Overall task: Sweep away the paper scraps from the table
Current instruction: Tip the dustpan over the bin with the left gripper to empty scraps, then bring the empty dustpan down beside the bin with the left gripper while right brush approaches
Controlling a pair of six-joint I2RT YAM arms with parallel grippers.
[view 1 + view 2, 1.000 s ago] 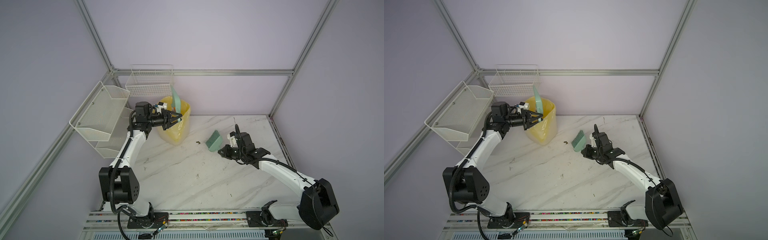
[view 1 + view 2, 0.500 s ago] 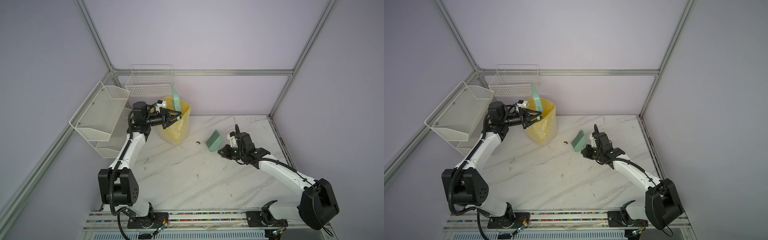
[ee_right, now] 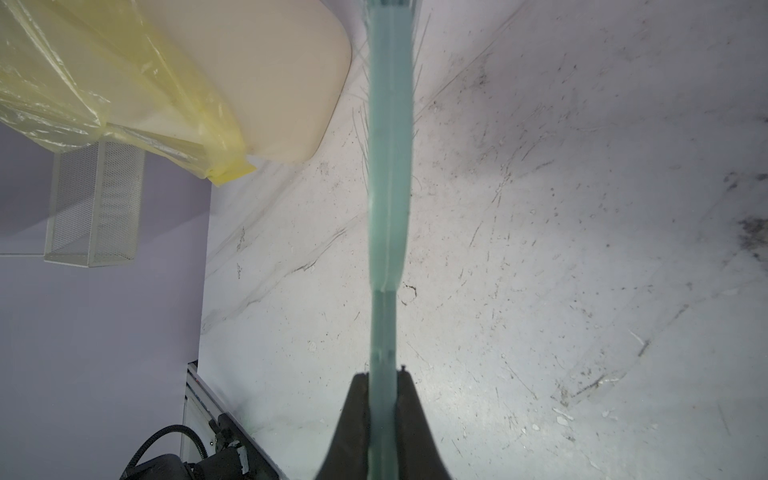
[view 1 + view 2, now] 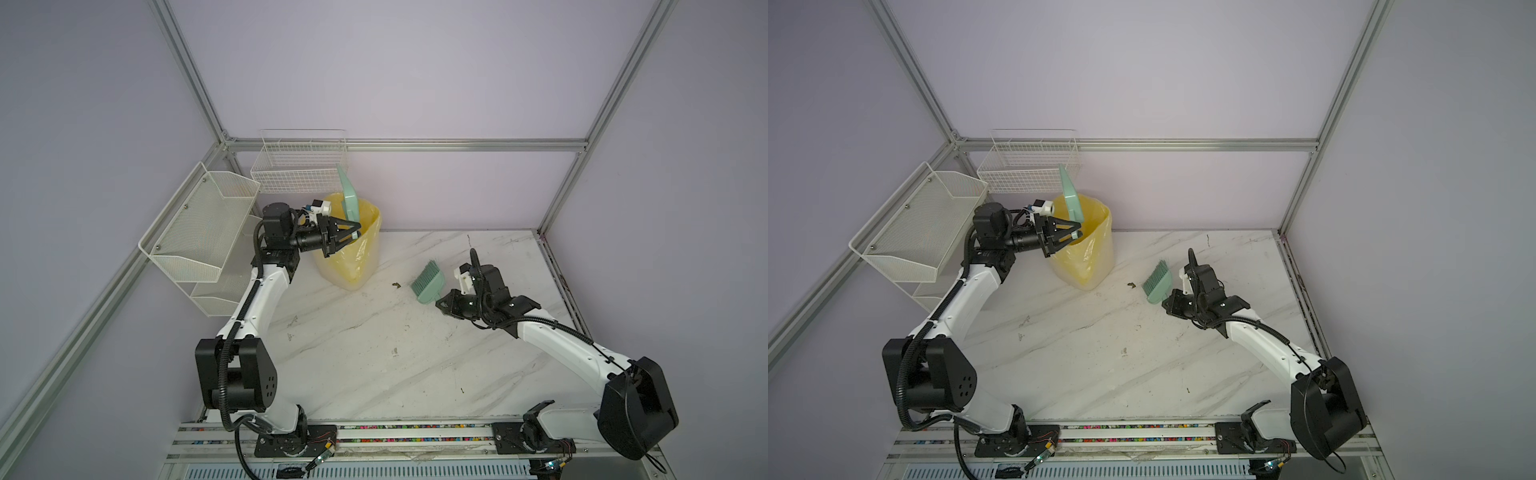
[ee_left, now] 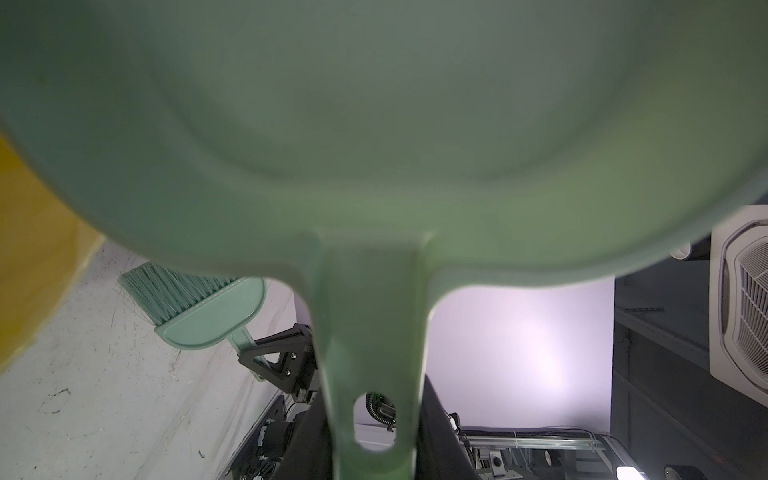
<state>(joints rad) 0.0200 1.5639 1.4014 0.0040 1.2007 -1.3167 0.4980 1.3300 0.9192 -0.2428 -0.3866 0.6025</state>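
Mint-green plastic dustpan point(image 4: 347, 199), handle clamped by left gripper point(image 4: 355, 232); mint-green bristle brush point(image 4: 428, 282), handle clamped by right gripper point(image 4: 441, 302). Both are judged light and stiff.

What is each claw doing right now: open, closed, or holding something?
Left claw: closed on the handle of the green dustpan, tipped up over the yellow-lined bin.
Right claw: closed on the handle of the green brush.

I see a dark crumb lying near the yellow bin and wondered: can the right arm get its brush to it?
Probably yes. The right gripper holds the green brush with its bristles just beside the dark crumb, and only bare table lies between them; the yellow-lined bin stands farther off.
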